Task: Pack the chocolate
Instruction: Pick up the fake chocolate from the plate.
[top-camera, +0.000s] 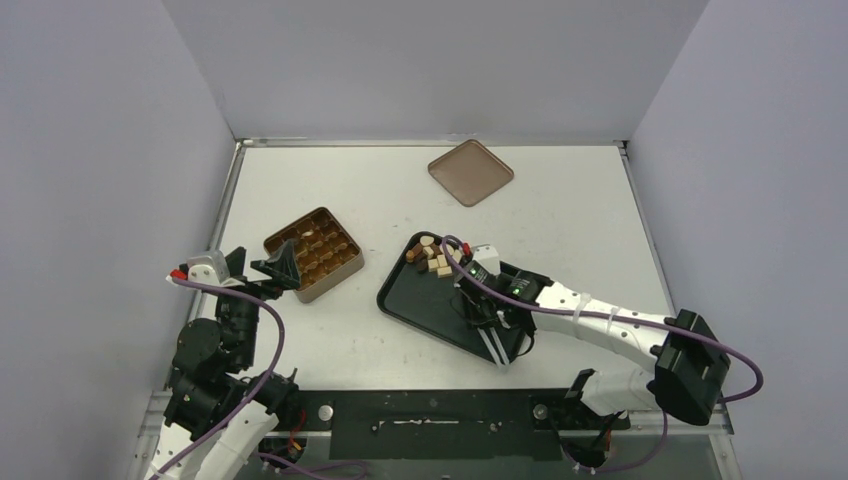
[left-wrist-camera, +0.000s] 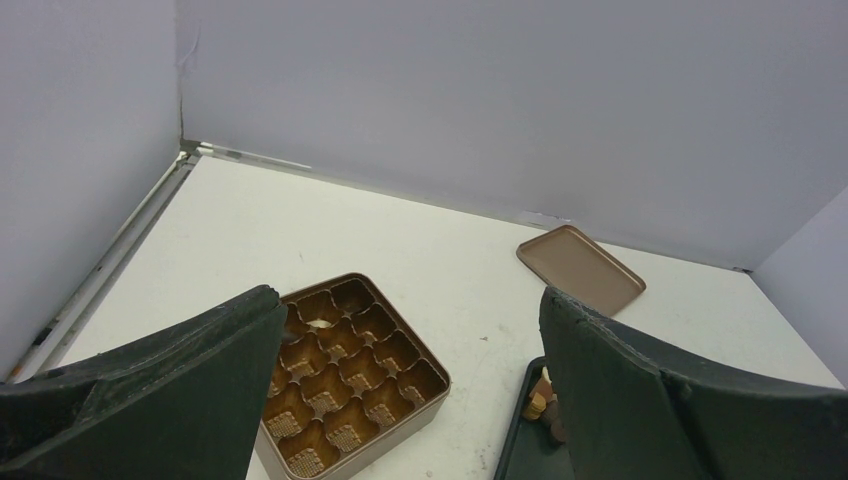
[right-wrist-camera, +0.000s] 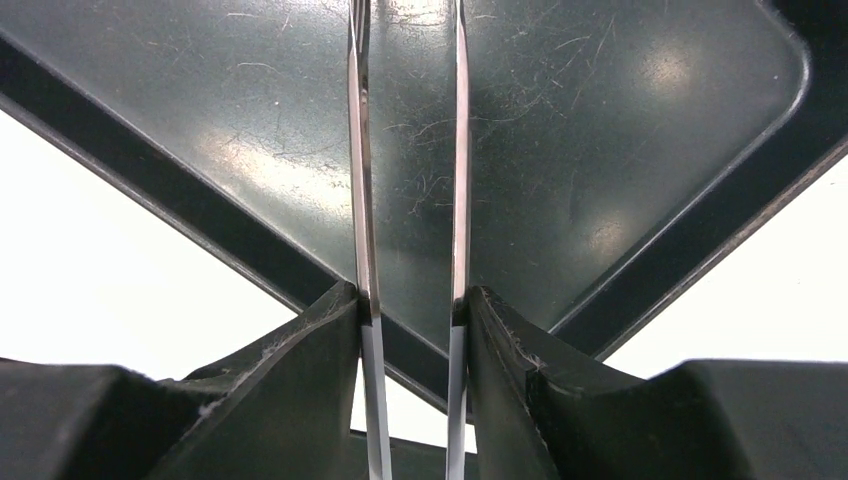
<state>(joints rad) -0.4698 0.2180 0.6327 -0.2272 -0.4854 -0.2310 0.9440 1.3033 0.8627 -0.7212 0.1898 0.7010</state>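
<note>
Tongs (right-wrist-camera: 410, 200) gripped by right end effector (right-wrist-camera: 410, 310) above tray (top-camera: 420, 305); chocolate (top-camera: 432, 257) beyond. Left end effector (left-wrist-camera: 410, 400) wide open, tin (left-wrist-camera: 350, 375) just ahead.

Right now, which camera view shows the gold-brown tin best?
The left wrist view: the tin fills the foreground, its compartments clear. The top external view shows it small, partly behind the left gripper. The right wrist view misses it.

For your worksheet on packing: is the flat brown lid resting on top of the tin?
No: the lid lies on the table, apart from the open tin.
</note>
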